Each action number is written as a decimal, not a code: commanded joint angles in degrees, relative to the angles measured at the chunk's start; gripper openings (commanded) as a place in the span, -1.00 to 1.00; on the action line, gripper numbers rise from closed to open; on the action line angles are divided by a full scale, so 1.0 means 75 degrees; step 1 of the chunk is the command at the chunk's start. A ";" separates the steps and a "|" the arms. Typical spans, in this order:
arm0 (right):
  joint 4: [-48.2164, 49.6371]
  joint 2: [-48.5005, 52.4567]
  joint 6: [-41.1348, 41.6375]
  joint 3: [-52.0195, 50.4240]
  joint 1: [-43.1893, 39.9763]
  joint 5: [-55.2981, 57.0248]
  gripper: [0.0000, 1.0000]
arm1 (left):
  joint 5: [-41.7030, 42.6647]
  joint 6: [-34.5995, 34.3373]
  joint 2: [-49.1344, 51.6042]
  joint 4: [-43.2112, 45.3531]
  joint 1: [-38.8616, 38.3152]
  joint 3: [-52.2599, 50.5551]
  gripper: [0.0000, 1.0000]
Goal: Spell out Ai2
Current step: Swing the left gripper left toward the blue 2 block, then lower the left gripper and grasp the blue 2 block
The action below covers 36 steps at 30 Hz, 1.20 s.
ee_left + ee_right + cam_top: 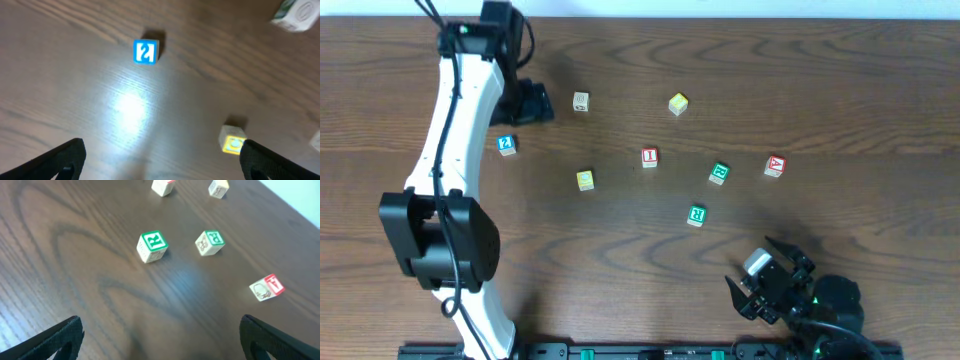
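Both left gripper (pixel 161 150) and right gripper (pixel 160 327) are held spread, nothing grasped. Blue "2" cube (pixel 146 52) is seen ahead of the left jaws.

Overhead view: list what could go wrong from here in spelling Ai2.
1. A green-lettered white cube lies between the open right gripper and the white cube with a red I; it could be knocked or grabbed by mistake.
2. A small yellow cube sits well below and to one side of the open left gripper; a stray reach for the white cube with a blue 2 might nudge it.
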 commanded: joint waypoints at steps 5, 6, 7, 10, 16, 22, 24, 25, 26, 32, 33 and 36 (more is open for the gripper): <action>0.0379 -0.0041 -0.0143 -0.0082 -0.0064 -0.0085 0.99 | 0.0160 0.0006 -0.0933 0.1550 0.0493 -0.2801 0.91; 0.0423 -0.0041 -0.0143 -0.0082 -0.0064 -0.0085 0.98 | 0.0195 0.0006 -0.0901 0.1623 0.0627 -0.2894 0.91; 0.0487 -0.0041 -0.0140 -0.0082 -0.0064 -0.0085 0.99 | 0.0347 0.0015 -0.0848 0.1725 0.0764 -0.2964 0.91; 0.0635 -0.0041 -0.0143 -0.0082 -0.0064 -0.0085 0.98 | 0.0361 0.0163 -0.0731 0.2119 0.0874 -0.2996 0.93; 0.0793 -0.0041 -0.0143 -0.0082 -0.0064 -0.0082 0.98 | 0.0271 0.0114 -0.0469 0.2885 0.0871 -0.2996 0.93; 0.0790 -0.0041 -0.0143 -0.0082 -0.0064 -0.0085 0.98 | 0.0405 -0.0003 0.0137 0.3209 0.0860 -0.2993 0.98; 0.0790 -0.0041 -0.0143 -0.0082 -0.0064 -0.0085 0.99 | 0.0408 -0.0006 0.0233 0.3267 0.0860 -0.2993 0.99; 0.0787 -0.0041 -0.0143 -0.0082 -0.0064 -0.0085 0.99 | 0.0405 -0.0006 0.0271 0.3287 0.0860 -0.2993 1.00; 0.0787 -0.0041 -0.0143 -0.0082 -0.0064 -0.0085 0.99 | 0.0408 -0.0006 0.0312 0.3322 0.0860 -0.2993 1.00; 0.0790 -0.0041 -0.0140 -0.0082 -0.0064 -0.0085 0.99 | 0.0373 -0.0052 0.0364 0.3628 0.0860 -0.2993 0.69; 0.0787 -0.0041 -0.0143 -0.0082 -0.0064 -0.0085 0.99 | 0.0335 -0.0055 0.0367 0.3681 0.0860 -0.2993 0.64; 0.0787 -0.0041 -0.0140 -0.0082 -0.0064 -0.0085 0.98 | 0.0265 -0.0058 0.0393 0.3797 0.0863 -0.2993 0.60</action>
